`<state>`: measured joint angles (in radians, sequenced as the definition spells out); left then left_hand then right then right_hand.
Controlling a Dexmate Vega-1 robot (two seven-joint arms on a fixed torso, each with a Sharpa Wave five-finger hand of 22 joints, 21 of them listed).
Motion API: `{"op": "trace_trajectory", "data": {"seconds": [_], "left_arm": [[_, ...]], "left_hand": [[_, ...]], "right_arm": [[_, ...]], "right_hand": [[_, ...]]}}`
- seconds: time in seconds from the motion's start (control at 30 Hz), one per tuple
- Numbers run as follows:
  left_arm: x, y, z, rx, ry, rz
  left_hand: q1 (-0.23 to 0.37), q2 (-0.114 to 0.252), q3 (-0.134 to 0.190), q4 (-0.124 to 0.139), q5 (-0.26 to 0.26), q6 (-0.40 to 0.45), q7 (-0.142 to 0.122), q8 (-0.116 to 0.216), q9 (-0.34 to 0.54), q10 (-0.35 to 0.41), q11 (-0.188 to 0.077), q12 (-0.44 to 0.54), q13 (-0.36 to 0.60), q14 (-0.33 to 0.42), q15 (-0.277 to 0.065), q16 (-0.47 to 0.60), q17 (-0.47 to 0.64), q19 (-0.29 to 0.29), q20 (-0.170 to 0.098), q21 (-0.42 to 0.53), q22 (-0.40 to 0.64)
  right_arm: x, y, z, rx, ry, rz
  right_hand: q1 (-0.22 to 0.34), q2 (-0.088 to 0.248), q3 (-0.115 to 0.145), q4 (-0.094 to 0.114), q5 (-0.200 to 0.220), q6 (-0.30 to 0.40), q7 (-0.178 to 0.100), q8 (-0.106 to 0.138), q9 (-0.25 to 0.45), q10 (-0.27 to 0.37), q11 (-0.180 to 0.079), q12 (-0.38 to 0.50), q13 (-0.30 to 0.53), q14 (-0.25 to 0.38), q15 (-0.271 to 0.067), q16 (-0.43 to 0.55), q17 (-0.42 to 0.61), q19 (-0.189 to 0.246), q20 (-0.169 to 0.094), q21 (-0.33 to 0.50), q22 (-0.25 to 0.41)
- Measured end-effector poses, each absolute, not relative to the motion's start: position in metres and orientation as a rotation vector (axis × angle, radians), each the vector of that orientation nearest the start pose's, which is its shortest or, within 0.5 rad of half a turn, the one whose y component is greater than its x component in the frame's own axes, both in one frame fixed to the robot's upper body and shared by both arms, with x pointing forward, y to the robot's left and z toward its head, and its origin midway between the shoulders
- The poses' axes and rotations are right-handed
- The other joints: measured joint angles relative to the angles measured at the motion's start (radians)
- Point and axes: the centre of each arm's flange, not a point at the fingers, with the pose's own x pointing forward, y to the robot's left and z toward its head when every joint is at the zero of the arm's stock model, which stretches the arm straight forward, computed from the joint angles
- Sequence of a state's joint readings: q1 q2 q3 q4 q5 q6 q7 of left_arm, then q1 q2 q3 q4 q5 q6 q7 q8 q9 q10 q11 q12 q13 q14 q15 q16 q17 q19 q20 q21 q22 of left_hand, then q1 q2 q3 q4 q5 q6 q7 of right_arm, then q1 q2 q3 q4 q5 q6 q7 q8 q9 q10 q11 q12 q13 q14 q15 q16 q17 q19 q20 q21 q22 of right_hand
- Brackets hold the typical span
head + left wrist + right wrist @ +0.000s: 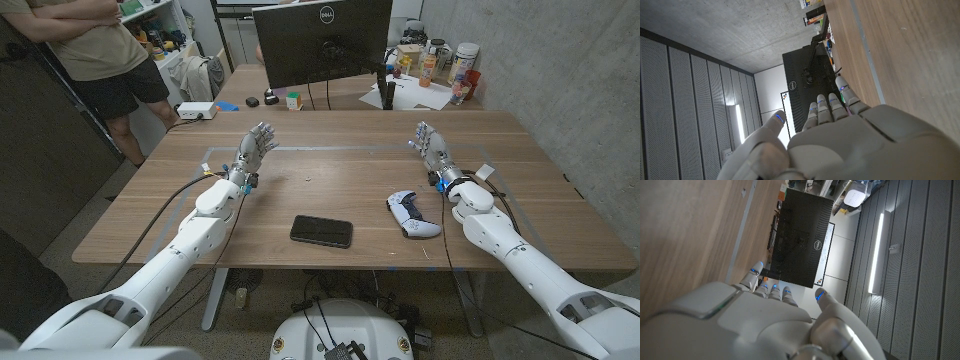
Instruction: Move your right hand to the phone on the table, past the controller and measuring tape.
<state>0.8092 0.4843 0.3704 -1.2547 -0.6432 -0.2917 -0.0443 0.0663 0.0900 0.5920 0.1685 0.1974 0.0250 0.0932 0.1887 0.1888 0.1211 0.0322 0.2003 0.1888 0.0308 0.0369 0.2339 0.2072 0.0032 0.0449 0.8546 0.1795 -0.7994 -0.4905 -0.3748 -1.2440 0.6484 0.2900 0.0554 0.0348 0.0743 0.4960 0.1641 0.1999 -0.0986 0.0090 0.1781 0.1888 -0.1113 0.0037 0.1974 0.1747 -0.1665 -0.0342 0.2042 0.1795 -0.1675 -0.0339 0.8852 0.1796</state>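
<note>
The phone [321,231] is found lying flat, screen up and dark, on the wooden table [340,160] near its front edge, roughly midway between the two arms. The controller [413,214], white with a dark centre, is seen to the right of the phone, apart from it and just beside the right forearm.

The right hand [430,146] is held above the table beyond the controller, well apart from the phone, with its fingers [424,134] spread and extended and nothing grasped. In the right wrist view the palm side of the right hand [765,325] is shown with fingertips reaching toward a black monitor [802,240], and nothing is held.

The left hand [253,151] is positioned at the opposite side of the table, fingers likewise released and apart, with nothing in them. The same is confirmed in the left wrist view, where the left hand [840,145] is seen with its fingers [846,92] extended alongside the table edge.

A monitor [320,42] is noted standing behind the table. A person [95,50] is observed at the far left, arms folded
</note>
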Motion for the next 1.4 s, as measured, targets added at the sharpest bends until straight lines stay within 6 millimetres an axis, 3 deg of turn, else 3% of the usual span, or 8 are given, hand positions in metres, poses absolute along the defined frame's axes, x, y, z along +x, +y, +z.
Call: {"op": "trace_trajectory", "data": {"seconds": [0.93,1.17,1.4], "left_arm": [[0.667,0.290,-0.022,-0.052,-0.585,-0.207],[0.668,0.288,-0.023,-0.048,-0.580,-0.212],[0.668,0.287,-0.024,-0.051,-0.578,-0.211]], "left_hand": [[0.000,0.000,0.001,0.001,0.000,0.000,0.000,0.004,0.000,0.003,0.004,0.000,0.000,0.000,0.000,0.000,0.000,0.000,0.000,0.004,0.000],[0.000,0.000,0.001,0.001,0.000,0.000,0.000,0.004,0.000,0.003,0.004,0.000,0.000,0.000,0.000,0.000,0.000,0.000,0.000,0.004,0.000],[0.000,0.000,0.001,0.001,0.000,0.000,0.000,0.004,0.000,0.003,0.004,0.000,0.000,0.000,0.000,0.000,0.000,0.000,0.000,0.004,0.000]], "right_arm": [[0.667,-0.288,-0.019,0.026,-0.583,0.204],[0.661,-0.289,-0.018,-0.009,-0.590,0.192],[0.658,-0.291,-0.017,-0.041,-0.595,0.167]], "right_hand": [[0.000,0.000,0.000,0.000,0.000,0.000,0.000,0.000,0.000,0.000,0.000,0.000,0.000,-0.003,0.004,0.000,0.000,0.000,0.000,0.007,0.000],[0.000,0.000,0.000,0.000,0.000,0.016,0.014,0.008,0.000,0.020,0.020,0.014,0.000,-0.003,0.004,0.000,0.000,0.000,0.000,0.007,0.000],[0.000,0.000,0.000,0.000,0.000,0.026,0.014,0.008,0.000,0.028,0.020,0.015,0.000,0.000,0.008,0.000,0.000,0.000,0.000,0.007,0.000]]}}
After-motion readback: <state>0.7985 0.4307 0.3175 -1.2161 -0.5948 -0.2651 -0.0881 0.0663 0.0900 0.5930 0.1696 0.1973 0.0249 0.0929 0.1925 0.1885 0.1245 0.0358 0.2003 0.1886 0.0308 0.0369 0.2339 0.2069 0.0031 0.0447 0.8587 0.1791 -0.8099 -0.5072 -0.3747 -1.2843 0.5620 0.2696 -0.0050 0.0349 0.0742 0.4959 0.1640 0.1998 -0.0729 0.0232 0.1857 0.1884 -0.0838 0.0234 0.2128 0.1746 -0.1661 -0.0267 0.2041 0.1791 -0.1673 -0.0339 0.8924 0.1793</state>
